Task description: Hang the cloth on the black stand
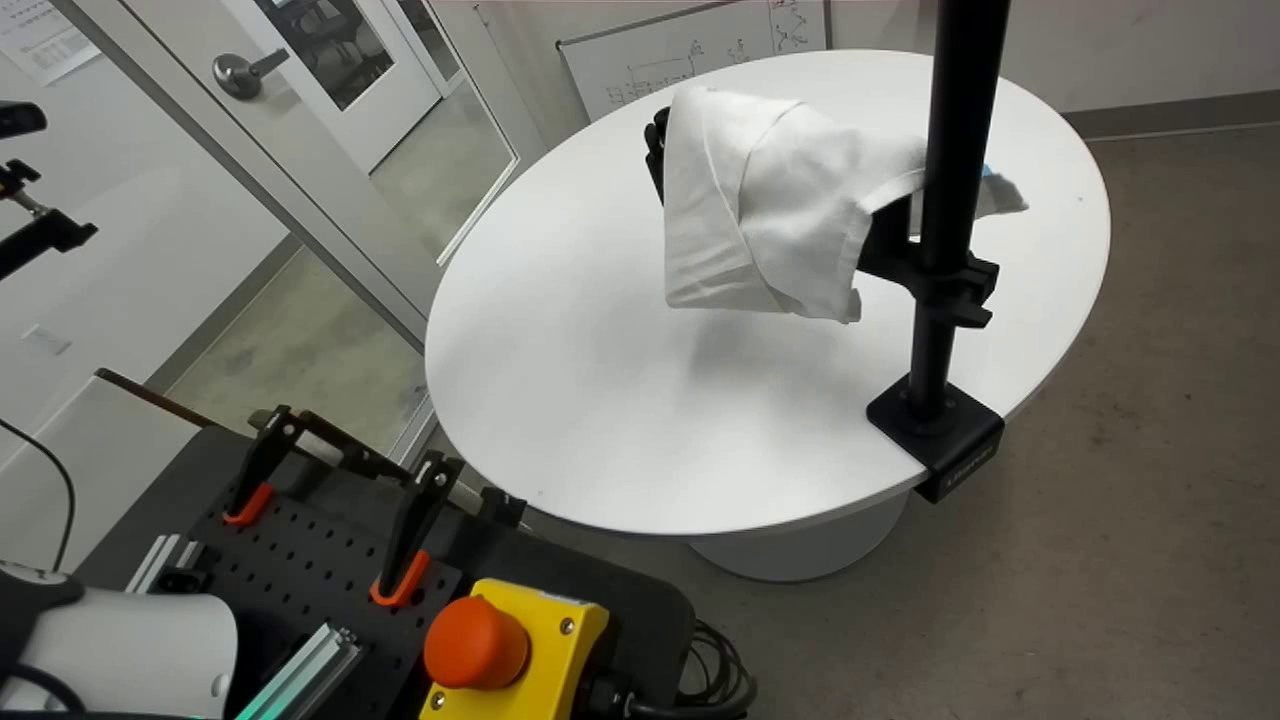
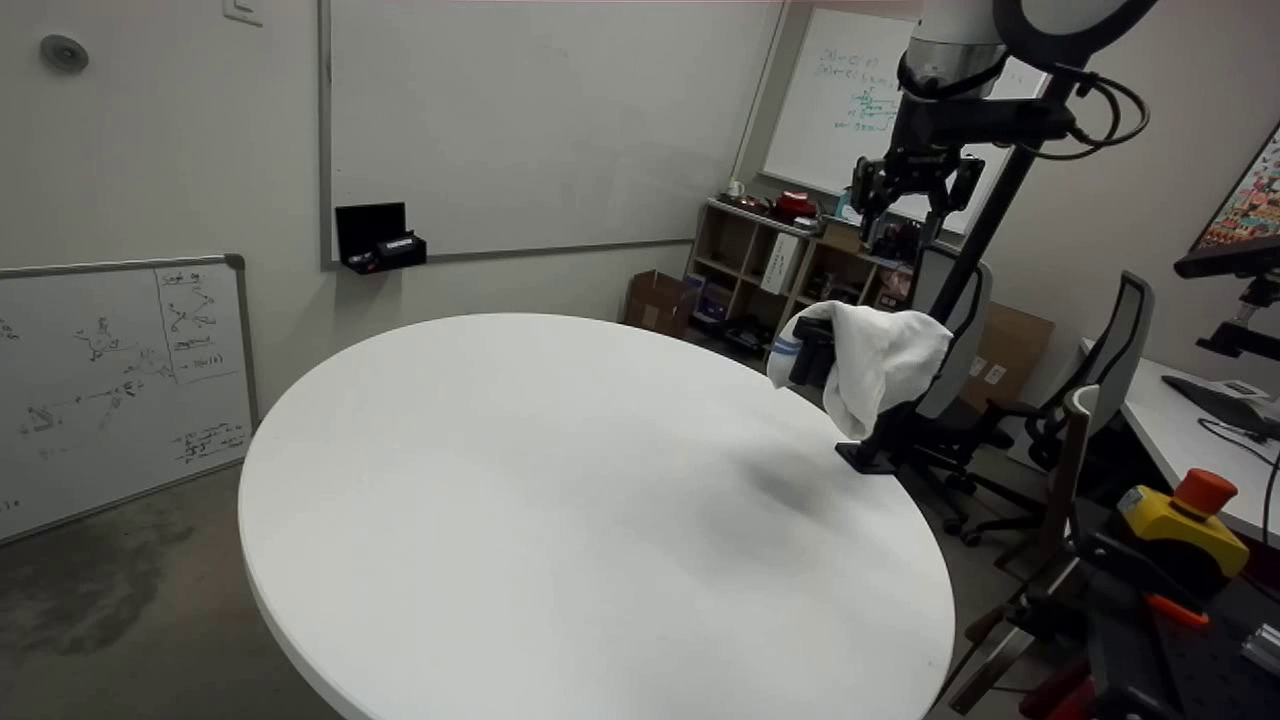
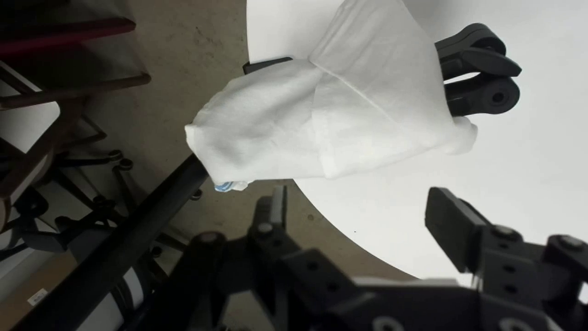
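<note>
The white cloth [image 1: 760, 210] is draped over the horizontal arm of the black stand, above the table. It shows also in an exterior view [image 2: 890, 355] and in the wrist view [image 3: 367, 110], with a blue stripe near one edge. The black stand [image 1: 965, 120] is an upright pole clamped to the table edge; its pole is also in an exterior view [image 2: 975, 235] and in the wrist view [image 3: 128, 234]. The cloth hides most of the stand's arm, whose black end [image 3: 482, 73] sticks out. My gripper [image 2: 900, 225] is open and empty above the cloth, apart from it; its fingers [image 3: 356, 207] show in the wrist view.
The round white table [image 1: 600, 420] lies under the cloth. A yellow box with a red button [image 1: 515, 650] and orange-tipped clamps [image 1: 400, 580] are on the robot's dark bench. Chairs [image 2: 1100, 350] and a shelf [image 2: 750, 250] stand beyond the pole.
</note>
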`<state>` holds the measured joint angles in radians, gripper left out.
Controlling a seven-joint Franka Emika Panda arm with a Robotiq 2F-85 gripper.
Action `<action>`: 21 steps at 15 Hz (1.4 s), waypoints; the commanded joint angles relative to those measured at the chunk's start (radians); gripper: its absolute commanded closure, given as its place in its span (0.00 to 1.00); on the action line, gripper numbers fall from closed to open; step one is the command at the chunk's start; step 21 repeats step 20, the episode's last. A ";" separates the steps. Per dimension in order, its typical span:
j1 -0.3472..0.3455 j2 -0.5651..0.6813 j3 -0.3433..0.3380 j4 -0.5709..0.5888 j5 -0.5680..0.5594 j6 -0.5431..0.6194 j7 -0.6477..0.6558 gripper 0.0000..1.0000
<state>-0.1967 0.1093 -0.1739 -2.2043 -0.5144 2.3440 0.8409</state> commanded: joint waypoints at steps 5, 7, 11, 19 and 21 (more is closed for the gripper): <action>0.041 -0.016 0.003 -0.010 0.041 -0.003 -0.097 0.00; 0.053 -0.028 0.020 -0.033 0.082 0.024 -0.208 0.00; 0.092 -0.019 0.056 -0.043 0.144 0.035 -0.384 0.00; 0.102 -0.003 0.036 -0.026 0.131 0.020 -0.349 0.00; 0.102 -0.003 0.036 -0.026 0.131 0.020 -0.349 0.00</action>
